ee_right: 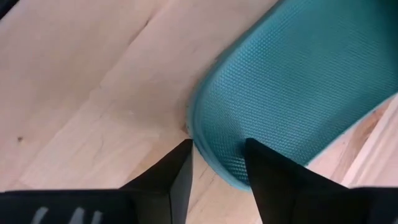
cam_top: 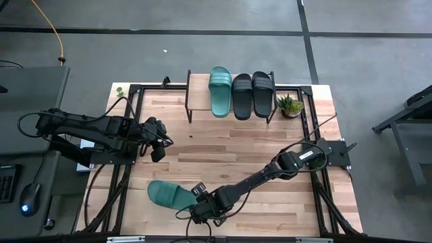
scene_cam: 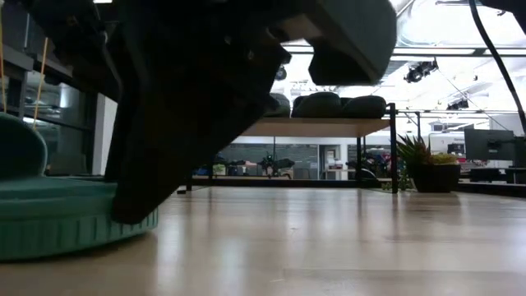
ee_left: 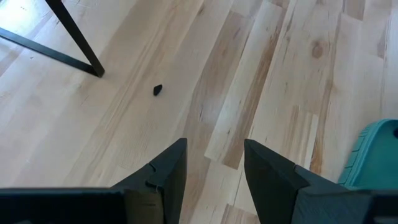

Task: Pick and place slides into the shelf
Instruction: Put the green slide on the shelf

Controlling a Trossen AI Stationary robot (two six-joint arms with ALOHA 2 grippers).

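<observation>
A teal-green slide (cam_top: 165, 194) lies flat on the table near its front edge, left of centre; it also shows in the low view (scene_cam: 49, 218). My right gripper (cam_top: 202, 206) is down at its heel end (ee_right: 217, 155), closing on the rim. The shelf (cam_top: 199, 88) stands at the far edge. On its plank rest a teal slide (cam_top: 219, 91) and two black slides (cam_top: 241, 94) side by side. My left gripper (cam_top: 158, 145) hangs open over bare wood at the left (ee_left: 214, 168), touching nothing. My right gripper has the rounded heel rim (ee_right: 208, 163) of the teal slide between its two fingers: one finger (ee_right: 174, 180) at the outer wall, the other (ee_right: 273, 180) over the dotted footbed. The fingers slant steeply down from the table's right. The slide lies flat on the table.
A small potted plant (cam_top: 290, 106) stands right of the shelf at the far edge. A black metal frame (cam_top: 131, 94) runs round the tabletop. Bare wood (cam_top: 229, 148) lies between the shelf and the near slide.
</observation>
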